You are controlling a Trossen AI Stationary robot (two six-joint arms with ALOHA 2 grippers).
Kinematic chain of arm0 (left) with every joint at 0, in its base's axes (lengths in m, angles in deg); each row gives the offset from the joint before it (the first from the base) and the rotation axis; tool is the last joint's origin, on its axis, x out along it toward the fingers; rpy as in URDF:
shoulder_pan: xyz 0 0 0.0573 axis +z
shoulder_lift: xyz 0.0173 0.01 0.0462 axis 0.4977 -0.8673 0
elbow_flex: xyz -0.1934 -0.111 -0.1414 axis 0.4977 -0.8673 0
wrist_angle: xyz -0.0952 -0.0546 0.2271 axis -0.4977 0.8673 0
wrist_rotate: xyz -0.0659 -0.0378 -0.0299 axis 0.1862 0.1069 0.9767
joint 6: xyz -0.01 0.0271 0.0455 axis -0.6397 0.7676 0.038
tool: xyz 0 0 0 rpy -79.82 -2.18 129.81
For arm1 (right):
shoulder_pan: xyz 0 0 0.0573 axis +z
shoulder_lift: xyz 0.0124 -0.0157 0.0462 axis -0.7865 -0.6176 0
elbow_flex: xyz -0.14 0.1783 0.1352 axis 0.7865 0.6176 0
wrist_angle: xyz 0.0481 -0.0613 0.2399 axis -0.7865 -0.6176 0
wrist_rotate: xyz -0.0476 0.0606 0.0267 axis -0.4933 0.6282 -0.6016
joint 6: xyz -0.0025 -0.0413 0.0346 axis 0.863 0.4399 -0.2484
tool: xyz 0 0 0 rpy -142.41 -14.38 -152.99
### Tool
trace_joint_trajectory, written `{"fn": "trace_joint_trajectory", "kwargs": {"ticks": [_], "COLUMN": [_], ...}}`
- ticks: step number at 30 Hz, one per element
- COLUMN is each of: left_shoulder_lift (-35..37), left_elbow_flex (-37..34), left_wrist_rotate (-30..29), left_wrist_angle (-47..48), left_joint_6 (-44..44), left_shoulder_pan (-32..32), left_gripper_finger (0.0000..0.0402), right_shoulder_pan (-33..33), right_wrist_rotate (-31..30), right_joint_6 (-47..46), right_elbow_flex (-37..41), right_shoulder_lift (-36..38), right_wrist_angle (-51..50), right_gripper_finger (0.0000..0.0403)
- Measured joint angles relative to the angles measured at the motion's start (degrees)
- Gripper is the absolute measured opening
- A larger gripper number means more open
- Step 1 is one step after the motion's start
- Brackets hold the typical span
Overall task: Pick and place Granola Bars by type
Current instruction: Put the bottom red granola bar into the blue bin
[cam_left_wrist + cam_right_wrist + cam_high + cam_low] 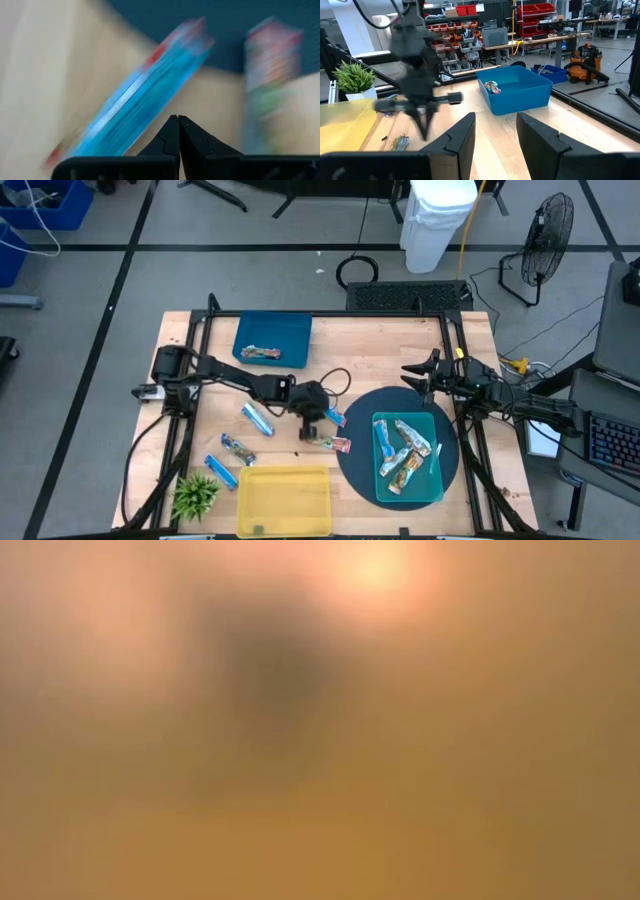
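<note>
Item: sorting station, wooden surface (360, 355), two arms.

Containers. Blue bin (272, 340) at the far side, holding one multicoloured bar (261, 353); it appears to serve as the destination for that type. Teal tray (407, 458) on a dark round mat (365, 415) on the right side, holding a mix of blue, silvery and multicoloured bars (402, 448), so which type it collects is unclear. Yellow tray (285, 500) at the near edge; contents cannot be made out. Small green plant (195, 495) at the near left corner, not part of the sort.

Granola Bars still loose on the surface: a blue bar (258, 418) just left of the left pincer, another blue one and a multicoloured one nearer the plant, a blue bar (334, 417) just beside the mat's edge, and a multicoloured bar (329, 442) in front of the left pincer. Roughly half the lot looks unsorted.

Left pincer (311, 426): low over the middle of the surface among the loose bars. Its wrist view shows the tips pressed together with nothing between them, a blue bar (135, 107) lying diagonally just beyond and a multicoloured one (270, 80) to the side. Judged to be between picks; the tips must spread before either bar can be taken.

Right pincer (418, 373): parked at the far right of the surface beside the mat, fingers spread, empty, facing across toward the blue bin (515, 92) and the left arm (417, 75). Kept clear, presumably to leave the centre free.

Low view: nothing legible.
</note>
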Motion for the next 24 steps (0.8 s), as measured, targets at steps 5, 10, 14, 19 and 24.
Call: {"fn": "trace_joint_trajectory", "kwargs": {"ticks": [5,10,14,19,24], "left_shoulder_lift": [0.8,0.0,-0.1,-0.1,-0.1], "left_elbow_flex": [0.1,0.1,0.0,0.0,0.0], "left_wrist_rotate": [6.8,13.2,14.7,19.1,18.2], "left_wrist_angle": [-5.1,-2.9,-2.0,-5.2,-3.7], "left_joint_6": [-0.2,-3.1,-3.4,-3.3,-3.5], "left_shoulder_pan": [-0.6,-1.3,-2.6,-4.7,-5.9], "left_gripper_finger": [0.0004,0.0004,0.0004,0.0003,0.0003], "right_shoulder_pan": [0.0,0.0,0.0,0.0,0.0], "right_wrist_rotate": [0.0,0.0,0.0,0.0,0.0], "right_joint_6": [0.0,0.0,0.0,0.0,0.0], "right_elbow_flex": [0.0,0.0,0.0,0.0,0.0], "right_shoulder_lift": [0.0,-0.1,-0.1,-0.1,-0.1], "right_wrist_angle": [0.0,0.0,0.0,0.0,0.0], "right_gripper_finger": [0.0135,0.0135,0.0134,0.0134,0.0135]}}
